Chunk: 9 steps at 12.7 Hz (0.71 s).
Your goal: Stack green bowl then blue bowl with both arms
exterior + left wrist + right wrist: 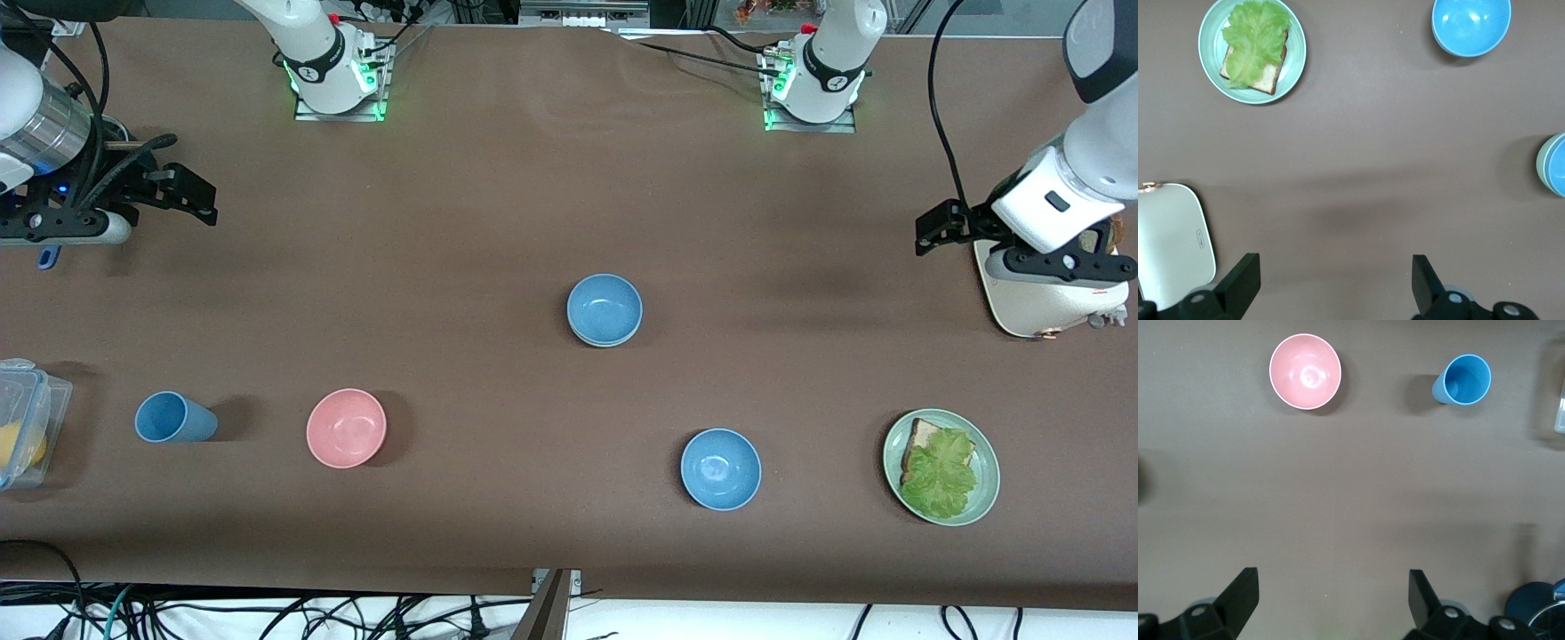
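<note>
A blue bowl sits nested in the green bowl at mid table; only the green bowl's pale rim shows under it. The stack also shows at the edge of the left wrist view, blue bowl inside green rim. A second blue bowl stands alone, nearer the front camera, and shows in the left wrist view. My left gripper is open and empty above bare table at the left arm's end. My right gripper is open and empty at the right arm's end.
A pink bowl and a blue cup stand toward the right arm's end, with a clear box at the table's edge. A green plate with bread and lettuce and a white rounded object lie at the left arm's end.
</note>
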Each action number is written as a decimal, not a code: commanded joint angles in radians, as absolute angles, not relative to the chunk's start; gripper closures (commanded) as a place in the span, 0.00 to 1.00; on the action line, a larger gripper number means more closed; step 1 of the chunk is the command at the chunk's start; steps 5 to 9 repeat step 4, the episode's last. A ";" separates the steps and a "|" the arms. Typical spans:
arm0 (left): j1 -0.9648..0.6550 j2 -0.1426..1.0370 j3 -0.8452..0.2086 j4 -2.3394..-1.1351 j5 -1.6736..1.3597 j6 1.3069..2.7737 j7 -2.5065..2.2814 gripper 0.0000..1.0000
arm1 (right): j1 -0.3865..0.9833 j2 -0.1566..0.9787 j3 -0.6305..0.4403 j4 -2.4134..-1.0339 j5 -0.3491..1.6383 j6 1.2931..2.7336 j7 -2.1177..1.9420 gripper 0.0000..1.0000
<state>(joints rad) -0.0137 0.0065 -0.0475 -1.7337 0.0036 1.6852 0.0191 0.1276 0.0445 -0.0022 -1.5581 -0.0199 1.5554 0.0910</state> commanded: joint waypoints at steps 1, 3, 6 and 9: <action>-0.017 -0.063 -0.054 -1.798 0.020 1.700 0.006 0.00 | 0.127 0.049 -0.005 -1.542 -0.026 1.545 0.089 0.01; -0.017 -0.063 -0.054 -1.798 0.020 1.692 0.006 0.00 | 0.127 0.049 -0.005 -1.542 -0.026 1.545 0.089 0.01; -0.017 -0.061 -0.054 -1.796 0.020 1.689 0.006 0.00 | 0.127 0.049 -0.005 -1.542 -0.026 1.545 0.089 0.01; -0.017 -0.061 -0.054 -1.796 0.020 1.689 0.006 0.00 | 0.127 0.049 -0.005 -1.542 -0.026 1.545 0.089 0.01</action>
